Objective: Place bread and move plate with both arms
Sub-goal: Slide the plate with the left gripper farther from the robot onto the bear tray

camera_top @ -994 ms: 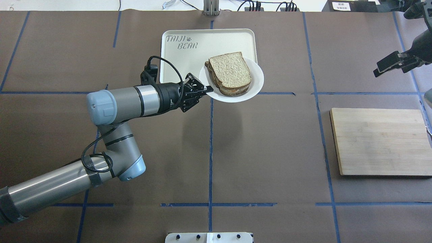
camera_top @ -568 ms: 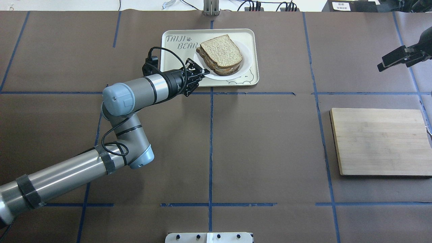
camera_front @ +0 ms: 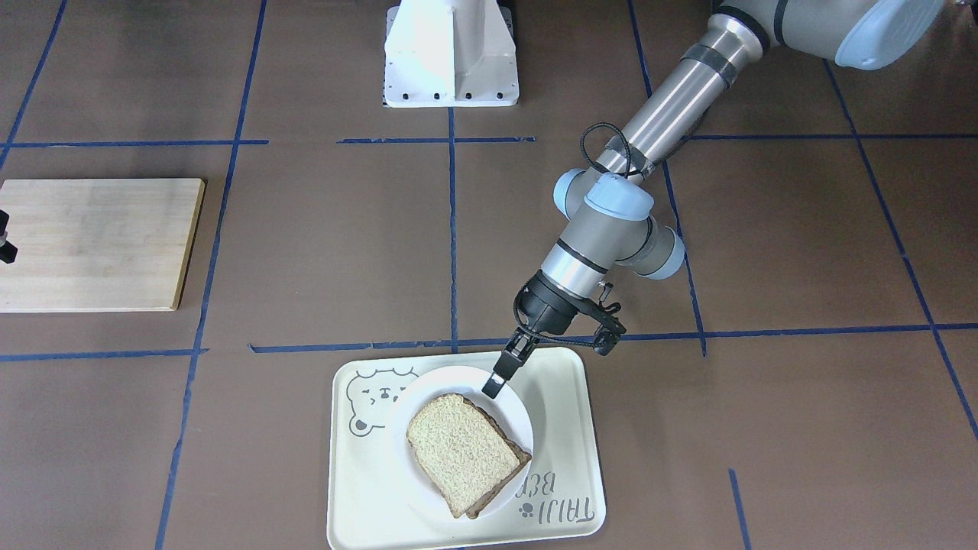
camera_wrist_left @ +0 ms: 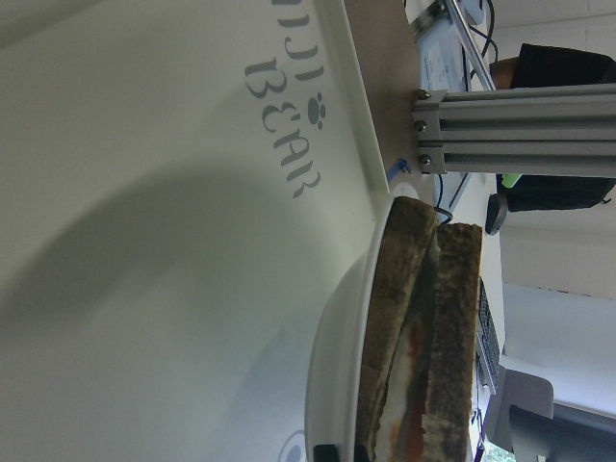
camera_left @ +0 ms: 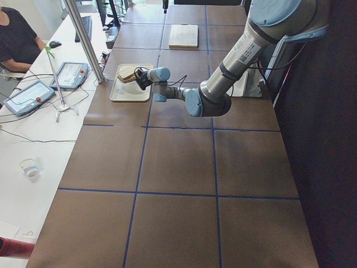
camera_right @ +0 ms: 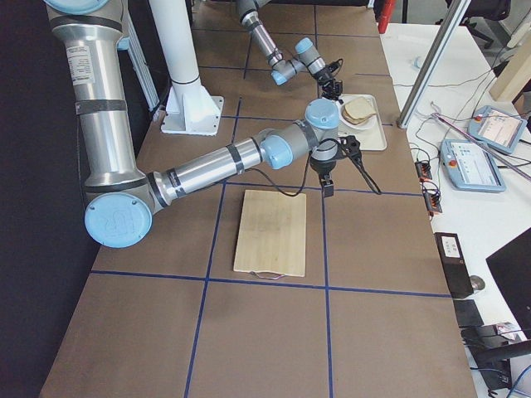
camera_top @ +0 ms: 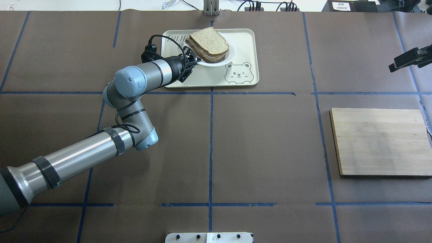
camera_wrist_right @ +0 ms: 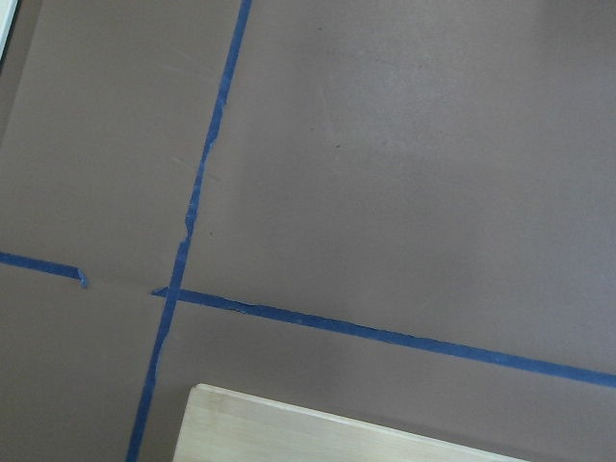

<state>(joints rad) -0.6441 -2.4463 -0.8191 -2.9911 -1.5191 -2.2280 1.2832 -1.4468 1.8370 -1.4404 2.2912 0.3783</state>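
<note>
My left gripper (camera_top: 194, 62) is shut on the near rim of the small white plate (camera_top: 231, 50), which it holds a little above the cream tray (camera_top: 244, 40). The bread (camera_top: 206, 41) lies on the plate on top of a second slice with filling. From the front, the gripper (camera_front: 495, 382) pinches the plate (camera_front: 458, 382) with the bread (camera_front: 462, 451) on it. The left wrist view shows the plate rim (camera_wrist_left: 332, 356) and the stacked slices (camera_wrist_left: 423, 327) edge-on. My right gripper (camera_top: 405, 60) hangs over bare table at the far right; I cannot tell if it is open.
The tray (camera_front: 569, 428) bears a bear drawing (camera_top: 238, 72) at its near right corner. A wooden cutting board (camera_top: 379, 141) lies at the right, bare; it also shows in the front view (camera_front: 95, 244). An aluminium post (camera_top: 211, 8) stands just beyond the tray.
My left gripper has carried the plate and bread away from the tray's near right corner, to the far left over the tray. My right gripper has barely moved.
</note>
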